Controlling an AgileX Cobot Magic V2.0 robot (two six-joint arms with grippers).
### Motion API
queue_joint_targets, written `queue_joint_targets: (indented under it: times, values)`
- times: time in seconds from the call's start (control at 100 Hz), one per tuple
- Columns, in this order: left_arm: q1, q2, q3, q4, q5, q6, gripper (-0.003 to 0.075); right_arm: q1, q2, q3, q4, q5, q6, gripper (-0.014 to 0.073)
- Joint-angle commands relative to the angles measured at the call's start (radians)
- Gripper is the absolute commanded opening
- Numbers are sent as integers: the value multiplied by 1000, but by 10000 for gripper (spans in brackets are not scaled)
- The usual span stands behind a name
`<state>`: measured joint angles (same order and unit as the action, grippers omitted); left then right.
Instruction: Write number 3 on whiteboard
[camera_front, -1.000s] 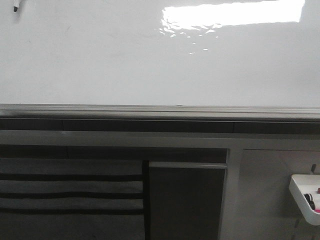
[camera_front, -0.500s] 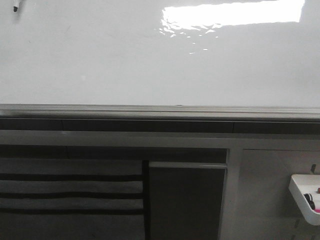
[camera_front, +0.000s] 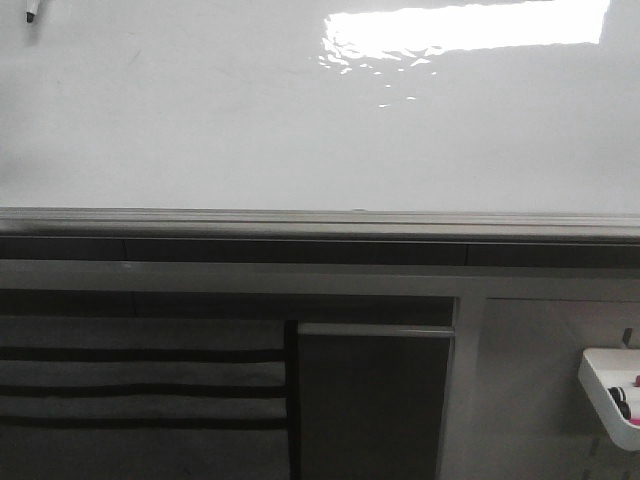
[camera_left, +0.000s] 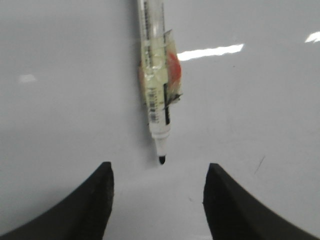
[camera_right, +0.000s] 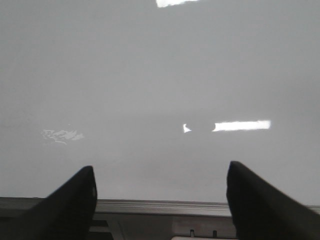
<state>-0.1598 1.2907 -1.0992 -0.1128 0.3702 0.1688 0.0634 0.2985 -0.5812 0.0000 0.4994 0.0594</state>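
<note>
Whiteboard (camera_front: 300, 130): fills the upper front view, bare of writing; grey bottom rail (camera_front: 320, 222) below it.
Tray (camera_front: 610, 395): below the rail, far right, markers inside.
Left hand (camera_left: 159, 197): fingers spread wide, facing the whiteboard.
Right hand (camera_right: 162, 200): fingers wide, empty, just above the rail.
Marker (camera_left: 156, 75): taped, tip near or on the whiteboard, beyond the left hand's fingertips; who holds it, cannot tell.

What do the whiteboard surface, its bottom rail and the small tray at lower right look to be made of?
The whiteboard looks like a glossy coated panel: it mirrors a bright light patch with rippled edges. Its bottom rail seems to be grey brushed metal, probably aluminium, going by its long straight ridges and dull sheen. The tray looks like white moulded plastic, with rounded edges and a smooth matte surface.
</note>
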Motion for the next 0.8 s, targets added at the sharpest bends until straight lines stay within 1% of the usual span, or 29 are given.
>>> queue_joint_targets:
  times: [0.0,0.26,0.39,0.49,0.54,0.79]
  values:
    - [-13,31,-79,1,-70,-1,365,-5,18,-31,0,-74,-4,489]
    - [-13,164,-187,11,-76,-1,365,-5,18,-31,0,-70,-4,489]
    - [-13,188,-197,11,-117,-1,365,-5,18,-31,0,-70,-4,489]
    - [-13,194,-197,11,-124,-1,363,-5,18,-31,0,-70,-4,489]
    - [-13,194,-197,11,-124,-1,345,-5,18,-31,0,-70,-4,489]
    - [-13,194,-197,11,-116,-1,190,-5,18,-31,0,-70,-4,489]
